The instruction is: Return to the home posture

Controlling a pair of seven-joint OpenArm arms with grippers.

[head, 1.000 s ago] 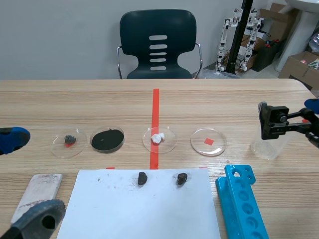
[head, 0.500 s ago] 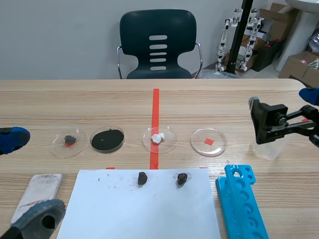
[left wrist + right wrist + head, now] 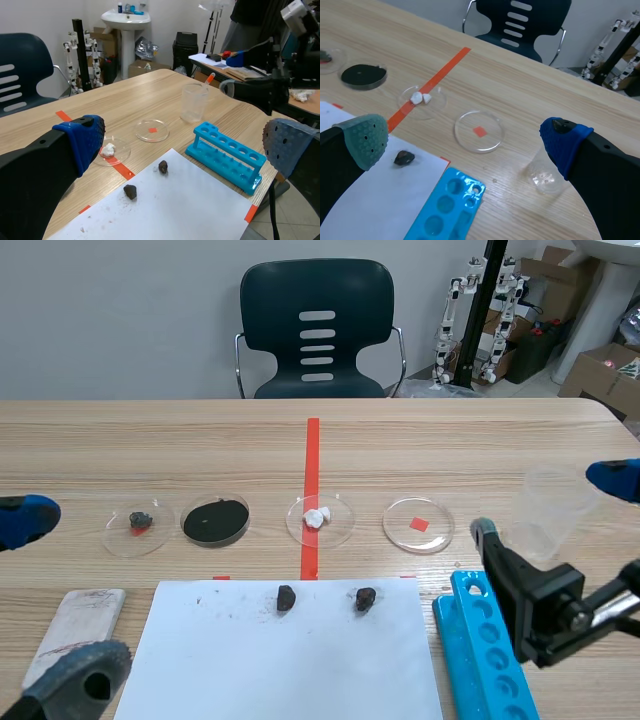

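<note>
1. Your left gripper is at the scene view's far left, fingers spread, holding nothing.
2. Your right gripper is at lower right, also spread and empty, near the blue rack and clear cup.
3. Wooden table: white sheet at lower centre, row of dishes mid-frame.
4. Room: dark chair at top centre, grey wall, boxes at upper right.

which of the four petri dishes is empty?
The dish nearest the plastic cup: only a red tape mark shows through it. Others hold a dark chunk, black powder, white lumps.
</note>
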